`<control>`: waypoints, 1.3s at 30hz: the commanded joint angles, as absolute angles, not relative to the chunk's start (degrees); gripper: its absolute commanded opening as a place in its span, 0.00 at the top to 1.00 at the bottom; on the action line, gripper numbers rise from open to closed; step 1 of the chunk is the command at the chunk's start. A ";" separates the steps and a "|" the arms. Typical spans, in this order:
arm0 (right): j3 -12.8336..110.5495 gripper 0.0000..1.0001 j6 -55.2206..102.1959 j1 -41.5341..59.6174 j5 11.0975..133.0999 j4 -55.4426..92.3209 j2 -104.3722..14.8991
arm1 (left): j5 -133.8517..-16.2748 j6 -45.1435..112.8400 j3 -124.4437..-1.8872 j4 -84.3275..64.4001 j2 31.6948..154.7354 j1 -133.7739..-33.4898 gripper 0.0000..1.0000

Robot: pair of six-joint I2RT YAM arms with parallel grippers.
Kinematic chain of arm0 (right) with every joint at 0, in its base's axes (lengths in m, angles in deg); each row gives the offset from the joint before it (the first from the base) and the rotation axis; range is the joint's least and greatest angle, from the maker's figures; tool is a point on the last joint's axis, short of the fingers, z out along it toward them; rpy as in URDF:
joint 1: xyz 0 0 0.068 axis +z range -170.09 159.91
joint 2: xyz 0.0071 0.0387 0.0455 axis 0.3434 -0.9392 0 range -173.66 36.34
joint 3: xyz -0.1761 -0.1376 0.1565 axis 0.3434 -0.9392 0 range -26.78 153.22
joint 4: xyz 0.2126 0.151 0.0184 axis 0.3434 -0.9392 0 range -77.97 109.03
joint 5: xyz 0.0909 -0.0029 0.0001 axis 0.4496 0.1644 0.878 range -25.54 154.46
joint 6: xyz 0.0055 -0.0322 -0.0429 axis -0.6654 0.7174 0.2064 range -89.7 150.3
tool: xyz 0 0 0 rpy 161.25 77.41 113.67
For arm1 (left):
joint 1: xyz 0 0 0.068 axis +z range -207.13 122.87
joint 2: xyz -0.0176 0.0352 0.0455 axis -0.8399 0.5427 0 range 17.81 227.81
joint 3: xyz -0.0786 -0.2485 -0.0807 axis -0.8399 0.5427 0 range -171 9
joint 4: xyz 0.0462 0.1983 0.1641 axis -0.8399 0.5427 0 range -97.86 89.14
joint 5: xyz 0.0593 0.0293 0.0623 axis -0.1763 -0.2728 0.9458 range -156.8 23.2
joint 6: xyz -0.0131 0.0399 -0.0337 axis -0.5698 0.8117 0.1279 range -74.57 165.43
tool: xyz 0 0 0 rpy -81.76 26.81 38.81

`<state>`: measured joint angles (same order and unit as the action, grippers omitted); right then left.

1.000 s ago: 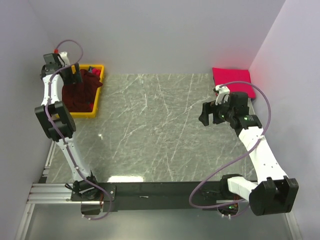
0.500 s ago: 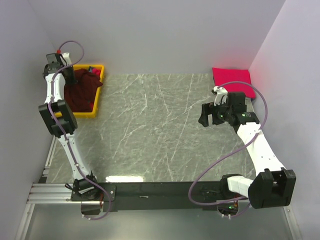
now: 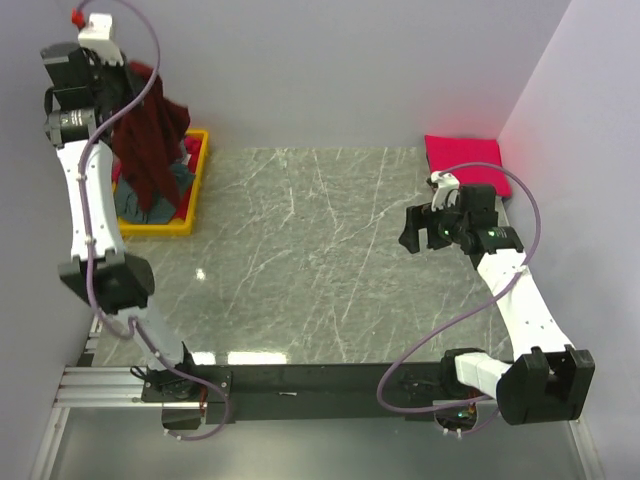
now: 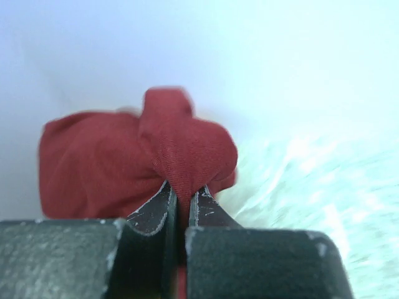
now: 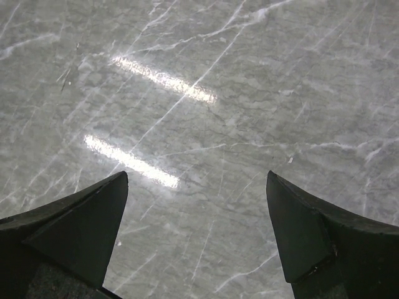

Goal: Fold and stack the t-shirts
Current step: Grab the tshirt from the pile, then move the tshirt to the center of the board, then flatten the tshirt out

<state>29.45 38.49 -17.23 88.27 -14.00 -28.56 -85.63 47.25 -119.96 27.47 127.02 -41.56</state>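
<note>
Maroon t-shirt (image 3: 150, 140) hangs from left gripper (image 4: 182, 193), jaws pinched tight on a fold; its hem trails into yellow bin (image 3: 199, 175) at the table's far-left corner. Left arm (image 3: 85, 200) stretched tall beside the wall. Right gripper (image 3: 415, 228) hovers over grey marble table (image 3: 320, 260), jaws wide, empty. Pink-red t-shirt (image 3: 465, 160) lies flat in the far-right corner.

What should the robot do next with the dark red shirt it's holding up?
Probably swing the left gripper rightward and lower the maroon t-shirt onto the table. Its jaws pinch the cloth, which hangs over the yellow bin; folding needs flat space.
</note>
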 commanded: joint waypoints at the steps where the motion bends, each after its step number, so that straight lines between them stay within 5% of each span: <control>1: 31.50 0.03 37.95 -18.15 89.33 -13.22 -27.03 | -91.41 43.69 -122.48 19.92 117.23 -46.93 1.00; 13: 31.32 0.03 37.33 -19.82 90.21 -13.57 -25.36 | -99.57 33.84 -110.54 13.15 106.50 -65.13 0.99; 14: 31.49 0.03 37.33 -19.73 90.21 -13.57 -25.36 | -101.24 32.00 -107.05 12.97 106.06 -65.22 0.88; 15: 31.67 0.03 37.33 -21.21 90.21 -13.92 -25.44 | -102.56 31.89 -105.27 13.41 105.70 -65.22 0.64; 16: 31.85 0.03 37.33 -21.58 90.56 -14.19 -25.36 | -103.01 32.50 -103.51 15.50 104.92 -65.13 0.38; 17: 32.11 0.03 37.42 -21.84 90.91 -14.54 -25.44 | -102.49 33.99 -99.58 17.00 104.56 -64.78 0.01; 26: 32.81 0.03 41.81 -22.63 96.01 -18.67 -28.59 | -111.87 49.66 -74.52 25.41 98.85 -57.40 0.00; 29: 33.43 0.05 42.69 -22.63 95.66 -19.64 -32.28 | -109.79 56.29 -66.36 29.12 97.35 -61.50 0.02; 34: 36.40 0.15 41.91 -22.55 93.90 -19.99 -43.51 | -103.82 58.35 -51.06 25.90 96.56 -68.46 0.17; 39: 41.07 0.23 37.35 -22.46 94.69 -17.80 -53.20 | -96.45 56.42 -47.42 23.52 101.21 -73.74 0.22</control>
<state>37.01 40.11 -22.37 94.15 -19.16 -50.18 -101.78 55.27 -47.94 26.44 99.94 -72.27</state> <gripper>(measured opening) 0.772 0.777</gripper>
